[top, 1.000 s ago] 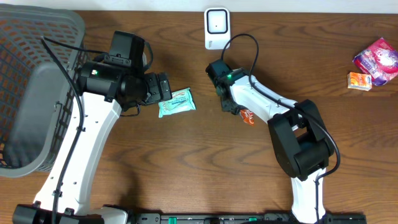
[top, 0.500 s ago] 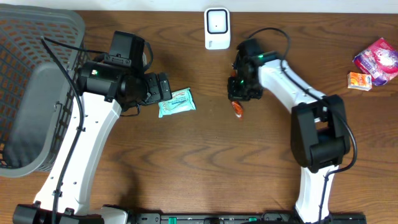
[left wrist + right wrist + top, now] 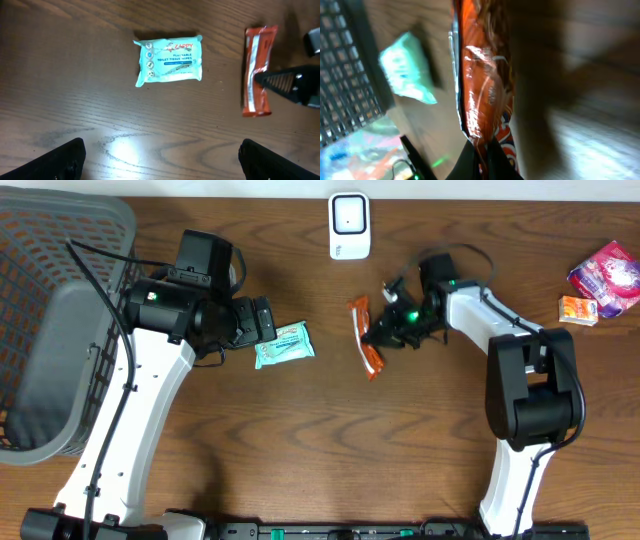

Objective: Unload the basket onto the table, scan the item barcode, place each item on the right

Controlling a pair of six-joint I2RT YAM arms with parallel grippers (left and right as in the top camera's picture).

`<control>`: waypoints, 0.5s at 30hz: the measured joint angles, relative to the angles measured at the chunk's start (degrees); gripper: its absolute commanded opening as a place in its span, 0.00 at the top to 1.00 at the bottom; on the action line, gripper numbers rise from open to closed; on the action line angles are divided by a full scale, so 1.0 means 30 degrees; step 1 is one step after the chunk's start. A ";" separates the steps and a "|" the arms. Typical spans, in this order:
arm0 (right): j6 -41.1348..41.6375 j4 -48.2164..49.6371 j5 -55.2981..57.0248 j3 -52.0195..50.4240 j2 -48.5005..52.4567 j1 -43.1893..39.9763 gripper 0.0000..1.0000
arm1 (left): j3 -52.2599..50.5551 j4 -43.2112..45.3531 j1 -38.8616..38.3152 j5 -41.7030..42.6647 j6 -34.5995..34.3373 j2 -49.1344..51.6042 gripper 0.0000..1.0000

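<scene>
**A:** Overhead?
**B:** Centre frame, the right gripper (image 3: 378, 337) is clamped on the orange packet (image 3: 366, 345), below the white scanner (image 3: 349, 225) at top centre. The left gripper (image 3: 268, 330) stands wide open and empty, just beside a teal wipes pack (image 3: 286, 344) on the desk (image 3: 300, 450).
**A:** Left wrist?
**B:** Wipes pack upper centre; the packet is at right, pinched by black fingertips.
**A:** Right wrist?
**B:** Blurred. The packet fills the middle, with the wipes pack upper left.
</scene>
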 measured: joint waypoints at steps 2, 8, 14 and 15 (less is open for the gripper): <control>0.0357 0.0182 -0.0197 -0.0627 0.0109 -0.0423 0.83 | 0.0000 -0.0007 0.0000 0.0000 0.0000 0.0000 0.02; 0.0670 -0.1093 -0.0102 -0.0780 0.0138 -0.2310 0.71 | 0.0000 -0.0007 0.0000 0.0000 0.0000 0.0000 0.02; 0.0401 -0.4204 0.2149 0.0073 -0.0342 -0.2914 0.77 | 0.0000 -0.0007 0.0000 0.0000 0.0000 0.0000 0.02; 0.0168 -0.4605 0.2586 0.0138 -0.0721 -0.2790 0.81 | 0.0000 -0.0007 0.0000 0.0000 0.0000 0.0000 0.02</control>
